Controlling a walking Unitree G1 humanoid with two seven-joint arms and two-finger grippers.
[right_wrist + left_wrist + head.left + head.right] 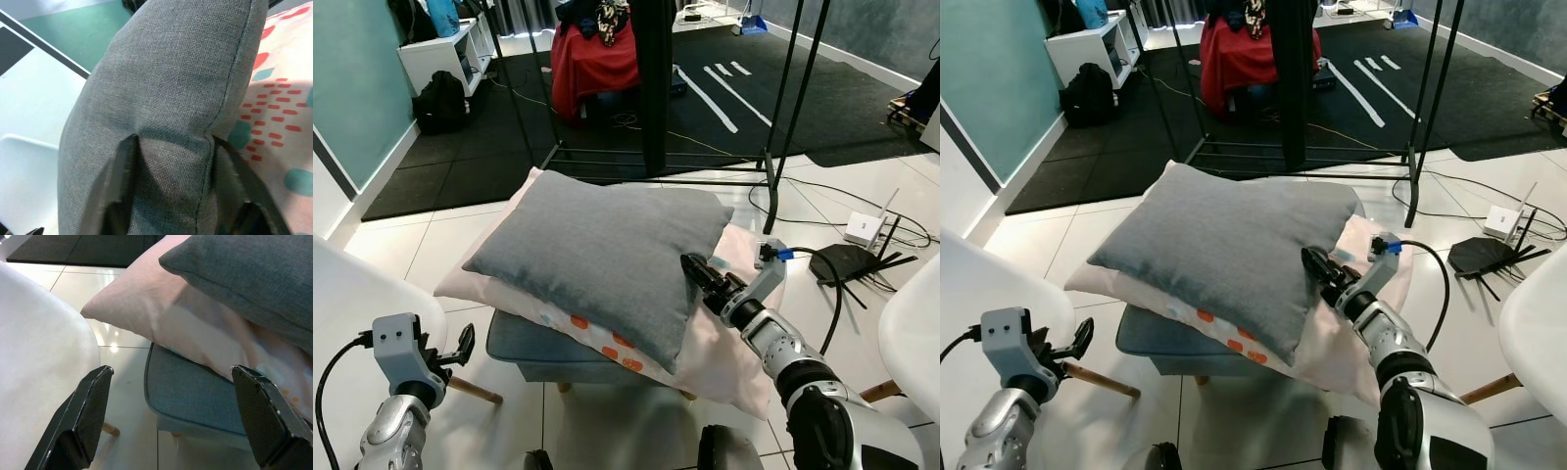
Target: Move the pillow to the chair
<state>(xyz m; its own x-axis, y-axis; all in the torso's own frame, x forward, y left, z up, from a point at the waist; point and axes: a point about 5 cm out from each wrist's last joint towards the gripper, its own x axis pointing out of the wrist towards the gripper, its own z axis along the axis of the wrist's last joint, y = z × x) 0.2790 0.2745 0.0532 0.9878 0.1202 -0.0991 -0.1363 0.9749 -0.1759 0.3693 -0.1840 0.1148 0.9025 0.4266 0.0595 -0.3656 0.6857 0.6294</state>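
Note:
A grey pillow (pixel 597 245) lies on top of a pink patterned pillow (pixel 724 343), both stacked on a blue-grey stool (pixel 529 354). My right gripper (pixel 693 266) is at the grey pillow's right edge. In the right wrist view its fingers (pixel 122 166) pinch that pillow (pixel 171 88) between them and dent the fabric. My left gripper (pixel 465 345) hangs low on the left, open and holding nothing, beside a white chair (pixel 352 294). The left wrist view looks past its spread fingers (pixel 83 416) at the stool (pixel 195 396) and the pink pillow (pixel 161 318).
A second white chair (pixel 915 323) stands at the right. A black metal rack (pixel 651 88) rises behind the stool. A white router (pixel 864 230), a black device (pixel 847 262) and cables lie on the tiles to the right. A red-draped object (pixel 592 59) and a black backpack (pixel 440 103) are further back.

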